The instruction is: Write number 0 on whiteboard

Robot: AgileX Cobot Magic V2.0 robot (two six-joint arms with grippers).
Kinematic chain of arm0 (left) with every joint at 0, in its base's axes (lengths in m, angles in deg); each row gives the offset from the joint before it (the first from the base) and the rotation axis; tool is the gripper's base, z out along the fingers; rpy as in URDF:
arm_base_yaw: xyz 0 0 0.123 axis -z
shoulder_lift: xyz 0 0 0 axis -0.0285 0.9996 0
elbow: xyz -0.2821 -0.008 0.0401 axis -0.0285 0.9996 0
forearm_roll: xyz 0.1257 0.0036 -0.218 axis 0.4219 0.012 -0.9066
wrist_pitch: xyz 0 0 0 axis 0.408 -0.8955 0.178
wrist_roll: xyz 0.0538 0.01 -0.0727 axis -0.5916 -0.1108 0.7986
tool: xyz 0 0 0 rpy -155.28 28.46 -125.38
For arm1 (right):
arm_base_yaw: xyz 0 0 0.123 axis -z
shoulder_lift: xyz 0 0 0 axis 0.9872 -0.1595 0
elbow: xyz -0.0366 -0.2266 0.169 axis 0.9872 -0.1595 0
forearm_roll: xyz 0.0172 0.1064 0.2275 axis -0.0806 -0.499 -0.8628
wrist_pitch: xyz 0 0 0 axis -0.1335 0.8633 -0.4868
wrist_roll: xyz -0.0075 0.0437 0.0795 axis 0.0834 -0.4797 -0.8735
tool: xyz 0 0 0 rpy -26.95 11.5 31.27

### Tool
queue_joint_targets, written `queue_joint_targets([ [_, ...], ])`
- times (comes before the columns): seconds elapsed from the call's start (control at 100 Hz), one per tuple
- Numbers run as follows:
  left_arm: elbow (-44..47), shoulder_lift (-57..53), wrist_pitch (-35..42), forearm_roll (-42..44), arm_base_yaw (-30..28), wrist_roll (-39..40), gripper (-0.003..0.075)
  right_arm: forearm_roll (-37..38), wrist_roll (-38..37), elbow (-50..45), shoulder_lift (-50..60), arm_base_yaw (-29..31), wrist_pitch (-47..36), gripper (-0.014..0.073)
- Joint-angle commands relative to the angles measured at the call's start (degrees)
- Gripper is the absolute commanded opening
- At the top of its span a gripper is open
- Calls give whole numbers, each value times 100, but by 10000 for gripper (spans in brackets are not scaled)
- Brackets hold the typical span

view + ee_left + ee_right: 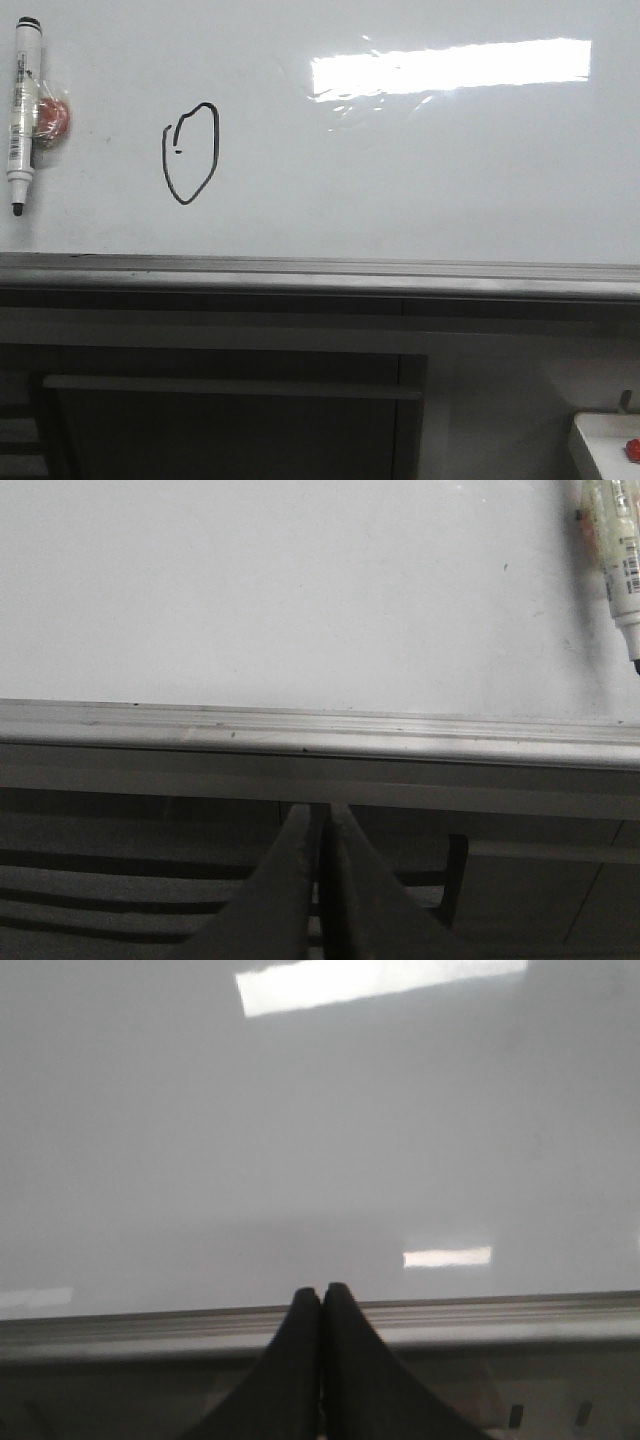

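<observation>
The whiteboard (420,190) fills the upper half of the front view, ending below at a grey metal edge rail (320,275) that runs the full width. The number 0 (190,153) sits on the board's left part, a thin black loop pointed at its base with a tiny dash inside, well above the rail and well left of the bright rectangular reflection (450,68). Wide bare board lies to the right of the loop and beneath the reflection. At the far left a marker (22,115) hangs upright against the board, tip down, with a reddish round piece (52,118) touching its side, perhaps a holder, though the blur makes that uncertain. Only the front view shows the loop. The left wrist view shows the left gripper (323,815) below the rail, its dark fingers pressed together with nothing between them, and the marker (618,565) at the picture's edge. The right wrist view shows the right gripper (322,1295), jaws likewise together and empty, its tips overlapping the rail (500,1322) with the plain board (300,1140) beyond. Low at the right corner of the front view stands a small white box (600,440) with a red part (632,450), apart from the board.
</observation>
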Motion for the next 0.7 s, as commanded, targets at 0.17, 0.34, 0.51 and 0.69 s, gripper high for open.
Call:
queue_joint_targets([
  [0.17,62,-156,409,9,-1,17,-20,4,-5,-138,127,52,598,-50],
  [0.34,62,-156,409,9,-1,17,-20,4,-5,-138,127,52,599,-50],
  [0.51,62,-156,409,9,-1,17,-20,4,-5,-138,127,52,599,-50],
  [0.69,62,-156,409,9,-1,17,-20,4,-5,-138,127,52,599,-50],
])
